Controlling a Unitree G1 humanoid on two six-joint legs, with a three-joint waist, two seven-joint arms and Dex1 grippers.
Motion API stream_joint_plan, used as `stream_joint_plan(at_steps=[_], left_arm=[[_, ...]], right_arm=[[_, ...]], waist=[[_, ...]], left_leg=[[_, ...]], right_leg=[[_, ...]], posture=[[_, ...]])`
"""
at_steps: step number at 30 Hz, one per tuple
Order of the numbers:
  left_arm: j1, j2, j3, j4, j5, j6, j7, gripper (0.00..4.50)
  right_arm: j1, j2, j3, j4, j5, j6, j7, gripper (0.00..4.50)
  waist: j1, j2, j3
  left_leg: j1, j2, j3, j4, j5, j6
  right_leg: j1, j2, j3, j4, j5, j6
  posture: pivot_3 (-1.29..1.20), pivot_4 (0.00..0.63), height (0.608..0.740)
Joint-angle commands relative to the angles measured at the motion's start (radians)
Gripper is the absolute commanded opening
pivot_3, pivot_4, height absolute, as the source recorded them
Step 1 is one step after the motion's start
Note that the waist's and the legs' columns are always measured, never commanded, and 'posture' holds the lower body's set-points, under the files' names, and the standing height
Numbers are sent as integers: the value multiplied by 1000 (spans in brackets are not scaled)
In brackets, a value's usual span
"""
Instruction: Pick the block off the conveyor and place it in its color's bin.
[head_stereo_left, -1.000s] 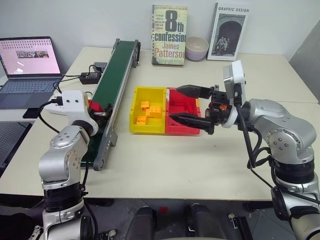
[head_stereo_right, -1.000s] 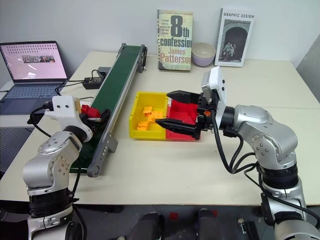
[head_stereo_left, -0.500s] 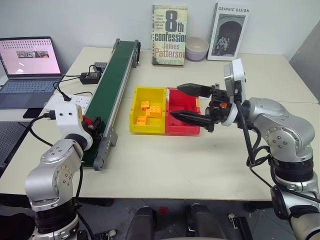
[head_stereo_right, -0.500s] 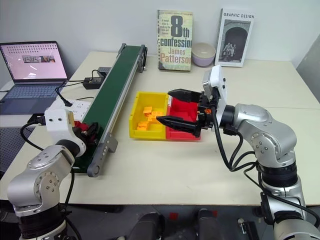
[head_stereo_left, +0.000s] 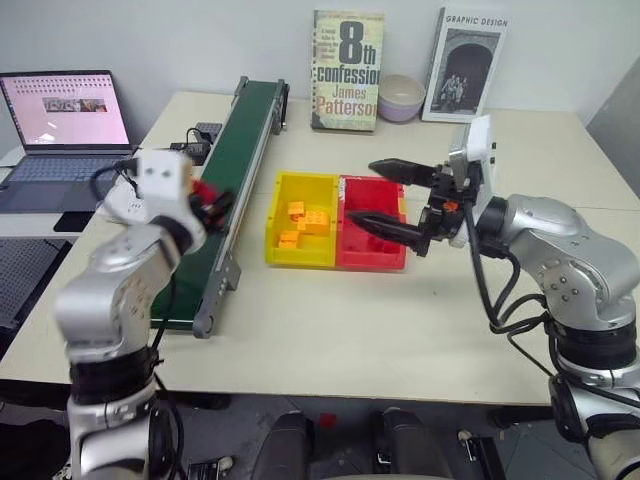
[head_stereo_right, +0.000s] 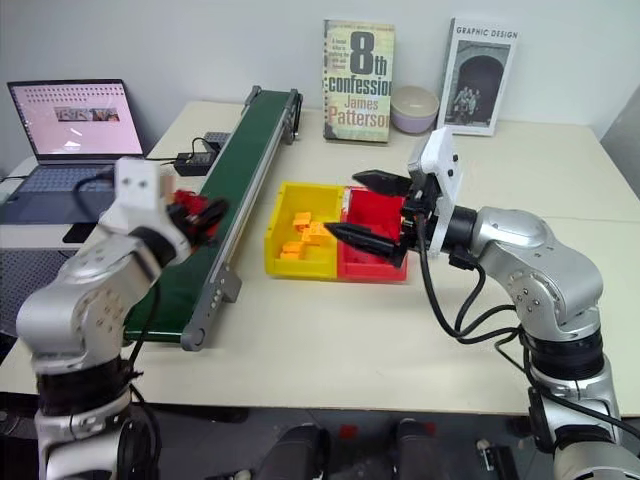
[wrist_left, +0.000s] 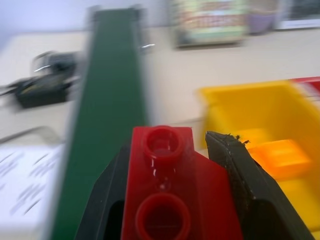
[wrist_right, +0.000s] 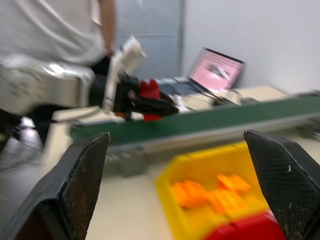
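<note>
My left gripper (head_stereo_left: 212, 197) is shut on the small red block (wrist_left: 164, 187) and holds it just above the long dark green conveyor (head_stereo_left: 236, 150), near its middle. In the right wrist view the block (wrist_right: 149, 90) shows as a red spot over the belt. The red bin (head_stereo_left: 372, 262) sits right of the yellow bin (head_stereo_left: 295, 258) at the table's middle. Over the red bin hangs my right gripper (head_stereo_left: 362, 191), pointing left, open and holding nothing.
Several orange bricks (head_stereo_left: 296, 214) lie in the yellow bin. A laptop (head_stereo_left: 62, 112) and a black power adapter (head_stereo_left: 206, 133) are left of the belt. Two books (head_stereo_left: 346, 70) and a bowl (head_stereo_left: 402, 96) stand at the table's far edge. A person (wrist_right: 50, 25) stands beyond the conveyor.
My left gripper closed on the red block on the belt, then rose a little. The right gripper has stayed open over the red bin.
</note>
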Motion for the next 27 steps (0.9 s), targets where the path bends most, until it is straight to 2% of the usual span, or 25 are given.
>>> stream_joint_plan(at_steps=[1, 4, 7, 9, 13, 15, 21, 27], left_arm=[[-165, -28, -163, 162, 18, -151, -198, 1530], [-239, -46, -240, 276, 45, -242, -300, 1530], [-361, -132, -372, 478, 102, -405, -468, 1530], [-421, -191, -435, 660, 180, -567, -523, 1530], [-482, -248, -452, 886, 238, -739, -592, 1530], [-506, -267, -444, 960, 251, -788, -620, 2235], [-556, -288, -424, 1101, 288, -886, -666, 3317], [-574, -289, -392, 1133, 304, -908, -658, 4461]], right_arm=[[37, -37, -51, -100, -80, 35, -136, 4500], [52, -43, -62, -135, -97, 84, -200, 4500], [135, -72, -109, -239, -77, 183, -258, 4500], [205, -83, -135, -318, -44, 237, -273, 4500], [258, -74, -169, -397, -13, 312, -322, 4500], [275, -76, -188, -423, -7, 342, -346, 4500], [288, -71, -249, -468, 23, 403, -388, 4500], [278, -72, -245, -455, 32, 400, -390, 4500]], waist=[[3, 0, 0], [-2, 0, 0], [-1, 0, 0], [7, 0, 0], [-7, 0, 0], [-17, 0, 0], [-15, 0, 0], [-16, 0, 0]], left_leg=[[0, 0, 0, 0, 0, 0], [-1, 0, 2, -1, 0, 0], [-1, 1, 1, -2, 0, 0], [-3, 1, -1, -2, 0, 0], [-4, 0, 1, -2, -1, 2], [-4, 1, 2, -1, -2, 3], [-4, 1, -1, -1, -2, 3], [-4, 1, 0, -1, -2, 3]], right_leg=[[0, 0, 0, 0, 0, 0], [-1, 0, 1, -2, 0, 0], [-3, 0, 2, 0, 0, 0], [-3, 1, -1, 0, -1, 0], [-4, 1, 0, -1, -2, 1], [-4, 1, 1, -1, -2, 2], [-4, 1, -1, 1, -5, 6], [-4, 1, -1, 0, -5, 7]], posture=[[0, 150, 740], [0, 150, 740], [0, 150, 740], [0, 150, 740], [0, 150, 740], [0, 150, 740], [0, 150, 740], [0, 150, 740]])
